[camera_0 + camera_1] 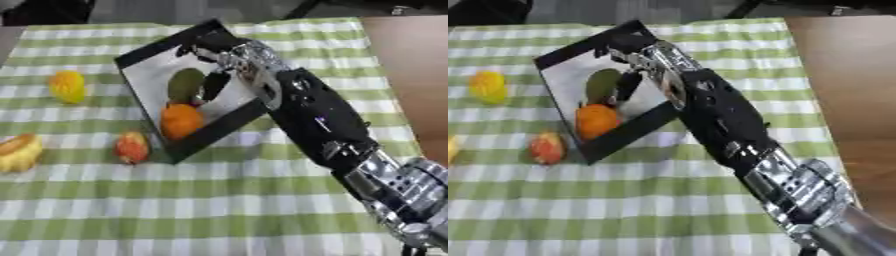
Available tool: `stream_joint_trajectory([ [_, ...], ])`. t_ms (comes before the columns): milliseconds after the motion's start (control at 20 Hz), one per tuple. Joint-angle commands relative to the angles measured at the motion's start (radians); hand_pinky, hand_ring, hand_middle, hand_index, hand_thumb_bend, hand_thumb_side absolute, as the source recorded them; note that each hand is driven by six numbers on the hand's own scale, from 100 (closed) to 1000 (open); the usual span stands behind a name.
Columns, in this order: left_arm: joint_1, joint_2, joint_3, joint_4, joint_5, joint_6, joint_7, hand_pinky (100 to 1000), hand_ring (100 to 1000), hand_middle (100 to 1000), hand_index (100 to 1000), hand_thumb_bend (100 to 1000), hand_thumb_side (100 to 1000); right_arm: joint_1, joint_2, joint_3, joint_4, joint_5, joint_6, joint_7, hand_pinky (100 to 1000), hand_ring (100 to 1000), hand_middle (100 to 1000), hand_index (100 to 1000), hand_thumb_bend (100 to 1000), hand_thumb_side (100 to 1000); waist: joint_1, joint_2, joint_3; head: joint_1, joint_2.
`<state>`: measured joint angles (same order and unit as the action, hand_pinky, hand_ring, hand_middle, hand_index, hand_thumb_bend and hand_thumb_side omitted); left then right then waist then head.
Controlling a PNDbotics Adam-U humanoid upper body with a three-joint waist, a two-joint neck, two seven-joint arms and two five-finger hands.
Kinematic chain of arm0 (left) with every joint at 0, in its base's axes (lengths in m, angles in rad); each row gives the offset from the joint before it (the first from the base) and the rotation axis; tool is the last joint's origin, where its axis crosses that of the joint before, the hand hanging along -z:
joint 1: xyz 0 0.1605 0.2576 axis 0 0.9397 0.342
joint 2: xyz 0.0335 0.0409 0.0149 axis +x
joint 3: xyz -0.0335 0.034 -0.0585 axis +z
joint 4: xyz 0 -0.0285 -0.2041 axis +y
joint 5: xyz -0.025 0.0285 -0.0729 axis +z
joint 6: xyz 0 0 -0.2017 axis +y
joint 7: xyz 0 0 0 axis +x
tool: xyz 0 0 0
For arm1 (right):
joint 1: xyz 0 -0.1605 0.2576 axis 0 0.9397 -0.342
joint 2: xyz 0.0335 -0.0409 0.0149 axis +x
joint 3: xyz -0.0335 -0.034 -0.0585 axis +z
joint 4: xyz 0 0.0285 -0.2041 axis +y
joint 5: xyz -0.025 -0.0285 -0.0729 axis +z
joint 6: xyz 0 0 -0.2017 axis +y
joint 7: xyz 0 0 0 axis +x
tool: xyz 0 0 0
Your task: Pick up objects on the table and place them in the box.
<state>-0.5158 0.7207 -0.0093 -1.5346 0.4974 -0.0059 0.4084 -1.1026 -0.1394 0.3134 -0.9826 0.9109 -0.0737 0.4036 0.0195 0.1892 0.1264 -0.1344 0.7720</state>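
Right hand [229,59] over box [140,55], fingers unclear, cannot tell grasp. Risk: withdrawal snagging box rim, dragging green fruit [184,85] or orange [181,121] out.

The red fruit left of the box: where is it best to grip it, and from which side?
Likely around its middle, from above. The red fruit lies on the cloth close beside the box wall, so a right-side approach is blocked; its top, left and front are free.

The right hand [636,60] reaches into the box [627,134] above a green fruit [601,85].
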Motion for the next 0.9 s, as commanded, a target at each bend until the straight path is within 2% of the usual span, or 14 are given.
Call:
stream_joint_trajectory([
  [50, -0.005, 0.033, 0.015, -0.012, -0.004, 0.000, 0.004, 789, 831, 813, 901, 280, 786, -0.051, -0.064, -0.016, -0.117, -0.057, 0.041, 0.005, 917, 883, 895, 936, 394, 100, 0.005, -0.016, -0.005, 0.009, -0.002],
  [100, -0.003, 0.034, 0.015, -0.011, -0.004, 0.000, 0.005, 789, 831, 813, 901, 280, 785, -0.062, -0.085, -0.018, -0.140, -0.067, 0.058, 0.013, 917, 884, 896, 933, 310, 202, 0.005, -0.018, -0.008, 0.012, -0.002],
  [150, -0.001, 0.036, 0.016, -0.011, -0.005, -0.001, 0.005, 789, 831, 813, 901, 280, 785, -0.072, -0.104, -0.019, -0.160, -0.078, 0.075, 0.022, 916, 883, 894, 930, 424, 259, 0.004, -0.020, -0.011, 0.015, -0.002],
  [200, 0.002, 0.038, 0.016, -0.011, -0.005, -0.001, 0.006, 789, 831, 813, 901, 281, 784, -0.080, -0.122, -0.021, -0.177, -0.090, 0.091, 0.031, 915, 882, 893, 930, 429, 300, 0.004, -0.022, -0.013, 0.019, -0.002],
  [350, 0.008, 0.043, 0.018, -0.010, -0.005, -0.002, 0.007, 789, 831, 812, 901, 281, 783, -0.095, -0.174, -0.017, -0.227, -0.140, 0.123, 0.064, 914, 880, 891, 932, 426, 273, 0.003, -0.026, -0.021, 0.027, -0.002],
  [550, 0.018, 0.053, 0.022, -0.012, -0.006, -0.004, 0.012, 788, 830, 812, 901, 282, 783, -0.090, -0.268, -0.009, -0.331, -0.254, 0.146, 0.112, 914, 877, 889, 933, 421, 233, 0.001, -0.029, -0.032, 0.040, -0.002],
  [600, 0.020, 0.055, 0.022, -0.012, -0.007, -0.004, 0.012, 788, 830, 812, 900, 282, 783, -0.084, -0.289, -0.008, -0.360, -0.284, 0.155, 0.121, 914, 875, 886, 933, 415, 198, 0.000, -0.029, -0.035, 0.044, -0.002],
  [750, 0.028, 0.062, 0.023, -0.018, -0.010, -0.003, 0.012, 787, 829, 811, 900, 280, 782, -0.044, -0.375, -0.017, -0.484, -0.402, 0.183, 0.134, 912, 867, 875, 927, 409, 160, 0.000, -0.029, -0.041, 0.057, -0.002],
  [800, 0.032, 0.068, 0.024, -0.021, -0.013, -0.003, 0.012, 786, 828, 806, 899, 281, 780, -0.025, -0.410, -0.022, -0.530, -0.445, 0.194, 0.132, 904, 851, 847, 911, 391, 100, 0.000, -0.028, -0.044, 0.062, -0.002],
  [850, 0.036, 0.074, 0.024, -0.024, -0.018, -0.001, 0.011, 786, 828, 803, 899, 281, 780, -0.004, -0.448, -0.027, -0.578, -0.491, 0.207, 0.127, 902, 846, 838, 907, 382, 100, 0.000, -0.027, -0.047, 0.066, -0.002],
  [900, 0.040, 0.084, 0.024, -0.026, -0.026, 0.003, 0.008, 780, 822, 791, 891, 260, 755, 0.020, -0.487, -0.032, -0.624, -0.538, 0.220, 0.118, 893, 829, 804, 884, 435, 140, 0.000, -0.027, -0.050, 0.072, -0.002],
])
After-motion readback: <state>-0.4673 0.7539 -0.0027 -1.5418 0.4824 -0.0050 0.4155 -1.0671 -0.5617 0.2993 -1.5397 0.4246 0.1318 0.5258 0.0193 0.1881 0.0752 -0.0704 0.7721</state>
